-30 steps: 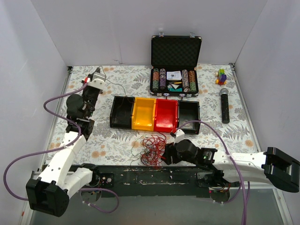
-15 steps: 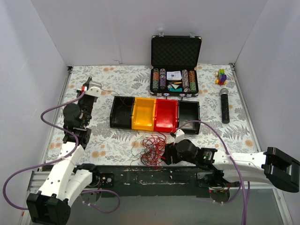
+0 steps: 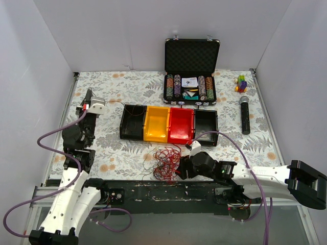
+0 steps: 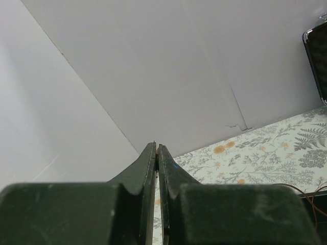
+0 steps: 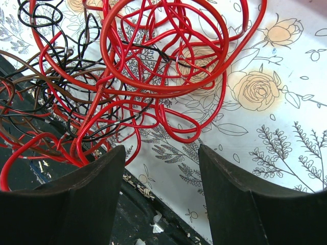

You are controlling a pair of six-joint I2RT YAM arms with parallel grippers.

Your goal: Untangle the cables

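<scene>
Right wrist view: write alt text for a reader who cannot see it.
A loose nest of thin cables, mostly red with some black and brown, lies on a floral table cover, spilling onto a dark edge. The right tool is open, its two dark fingers in the foreground facing the nest.

The loose nest of thin red, brown and black wiry cables [image 5: 153, 66] ran off the right wrist picture at 12 and 9 o'clock, so its full spread could not be told there. The right gripper [image 5: 161, 150] showed only its two dark fingers [image 5: 76, 199], both cut by the edge at 6 o'clock.

In the left wrist view the left gripper [image 4: 156, 146] was blurred close to the lens. A red speck between its pressed-together tips was too small to identify. The black foam-lined case [image 4: 318, 56] was cropped at 2 o'clock, and a thin brown strand [image 4: 306, 196] left the frame at 4 o'clock.

From above, the white left arm [image 3: 66, 204] was cut off at 7 o'clock.
</scene>
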